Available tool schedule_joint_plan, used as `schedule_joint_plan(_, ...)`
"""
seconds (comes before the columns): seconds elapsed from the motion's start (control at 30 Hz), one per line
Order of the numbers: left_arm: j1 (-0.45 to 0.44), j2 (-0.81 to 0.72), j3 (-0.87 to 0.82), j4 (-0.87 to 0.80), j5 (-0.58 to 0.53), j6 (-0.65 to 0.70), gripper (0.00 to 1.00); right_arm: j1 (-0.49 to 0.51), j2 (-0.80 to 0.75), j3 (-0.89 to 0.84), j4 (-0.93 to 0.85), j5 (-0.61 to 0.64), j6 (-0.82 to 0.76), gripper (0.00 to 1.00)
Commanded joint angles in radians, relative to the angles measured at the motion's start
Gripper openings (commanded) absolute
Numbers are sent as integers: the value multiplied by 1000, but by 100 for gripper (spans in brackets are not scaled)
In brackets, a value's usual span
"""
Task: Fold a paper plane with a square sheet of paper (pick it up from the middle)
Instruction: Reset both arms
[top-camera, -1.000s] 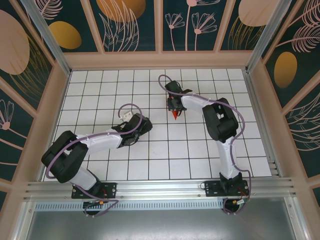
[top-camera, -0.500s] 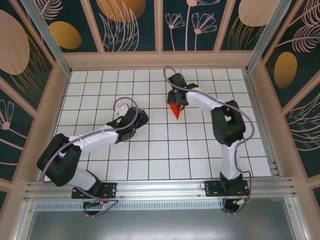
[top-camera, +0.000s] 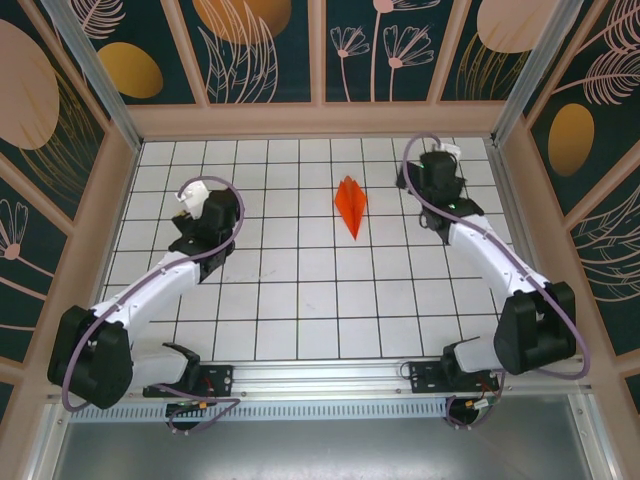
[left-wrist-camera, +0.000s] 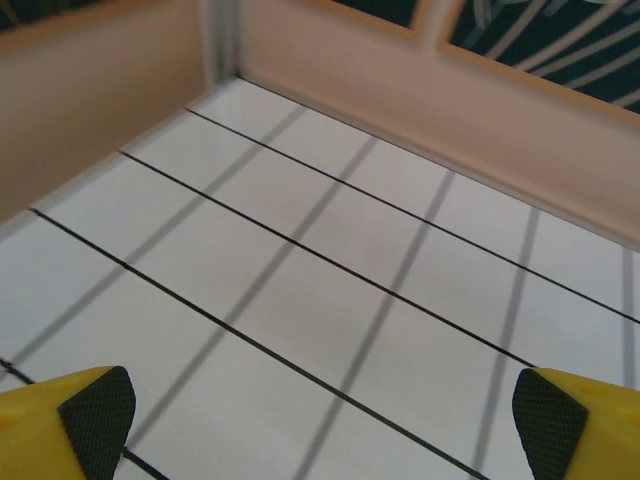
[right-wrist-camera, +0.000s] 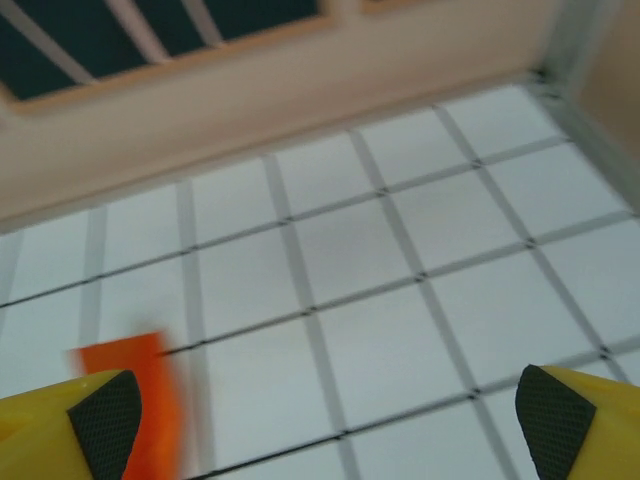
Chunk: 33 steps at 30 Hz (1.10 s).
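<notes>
The floor (top-camera: 300, 300) is a grid of white square tiles with thin black lines between them. A pale peach wooden rim (top-camera: 320, 120) borders it at 9, 12 and 3 o'clock. Above the rim rise dark teal wall panels (top-camera: 265, 50) painted with pale pink leaves and flowers and orange-gold ovals, separated by peach battens. Silver metal posts (top-camera: 92, 70) slant up from the corners at 11 and 1 o'clock. At 6 o'clock a ribbed aluminium rail (top-camera: 320, 375) runs across the full width, with a dull grey metal sheet (top-camera: 320, 445) below it. The light is soft and even across the tiles.
</notes>
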Motion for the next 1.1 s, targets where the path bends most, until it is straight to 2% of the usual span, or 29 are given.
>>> schedule_joint_plan(0.0, 55, -27, -85, 163, -124, 197, 98, -104, -52, -140, 194, 115, -17, 99)
schedule_joint_plan(0.17, 179, -31, -184, 297, -35, 253, 99, -241, -18, -311, 401, 31, -36, 99)
schedule_joint_plan(0.3, 240, -52, -349, 576, 77, 352, 99, -255, -10, -446, 623, 18, -132, 99)
schedule_joint_plan(0.6, 289, -10, -529, 978, 357, 494, 99, -264, 57, -600, 944, -154, -214, 99)
schedule_joint_plan(0.73, 300, 30, -568, 1097, 448, 534, 98, -264, 90, -642, 1065, -227, -237, 99)
schedule_joint_plan(0.9, 311, 97, -568, 1189, 487, 554, 98, -263, 136, -705, 1226, -298, -259, 99)
schedule_joint_plan(1.07, 338, 182, -551, 1245, 523, 550, 99, -264, 135, -719, 1248, -334, -270, 99)
